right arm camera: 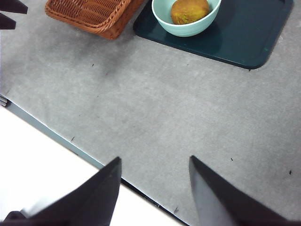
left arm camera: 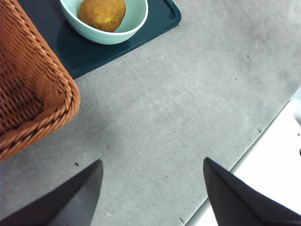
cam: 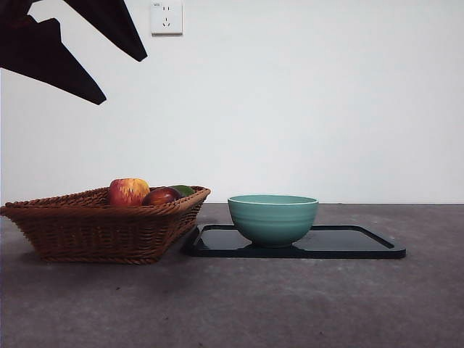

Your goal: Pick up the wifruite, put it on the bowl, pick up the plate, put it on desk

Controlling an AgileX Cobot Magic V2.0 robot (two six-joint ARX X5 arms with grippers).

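Both grippers hang with jaws partly open and empty: the left gripper (left arm camera: 153,188) over bare desk (left arm camera: 188,94), the right gripper (right arm camera: 155,188) by the desk's edge. Well apart from both, the wifruite (left arm camera: 102,14) lies inside the bowl (cam: 273,217), hidden in the front view. The bowl stands on the black tray (cam: 362,246) beside the basket (cam: 101,225). No writing is readable.

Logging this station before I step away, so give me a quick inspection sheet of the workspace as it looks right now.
Surface: grey mottled desk, bare in front.
Job's things: wifruite lies inside the teal bowl; bowl stands on the black tray.
Clutter: wicker basket beside the tray, holding an apple and darker fruit.
Grippers: left gripper and right gripper both partly open, empty, above bare desk.
Cables: nothing seen.
Surroundings: white wall, wall socket.
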